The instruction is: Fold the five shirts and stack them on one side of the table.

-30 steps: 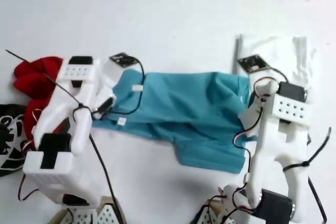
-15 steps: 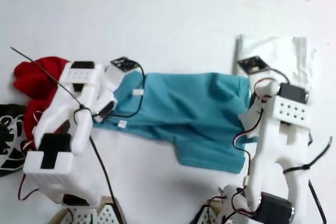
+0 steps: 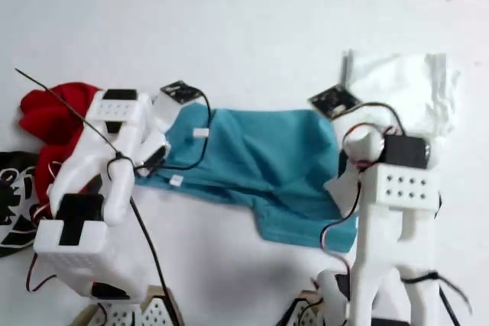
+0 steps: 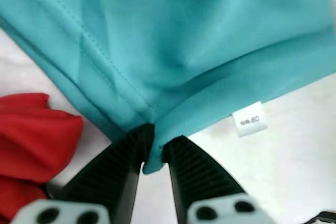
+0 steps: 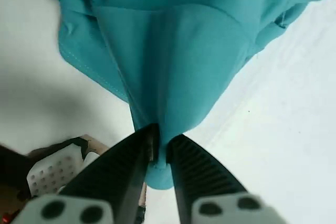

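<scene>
Progress: one white shirt (image 3: 405, 85) lies flat, apparently folded, on the counter's (image 3: 229, 28) right side; I judge the task to be at an early stage.
In hand: the teal shirt (image 3: 263, 162) stretches across mid-counter between my two arms, partly folded.
Waiting: a red shirt (image 3: 50, 116) and a black shirt (image 3: 11, 204) lie bunched at the left edge.
Left pincer (image 4: 155, 142): pressed together on the teal hem nearest the red shirt.
Right pincer (image 5: 157, 140): pinching the teal end nearest the white shirt, with the cloth gathered into it.
</scene>
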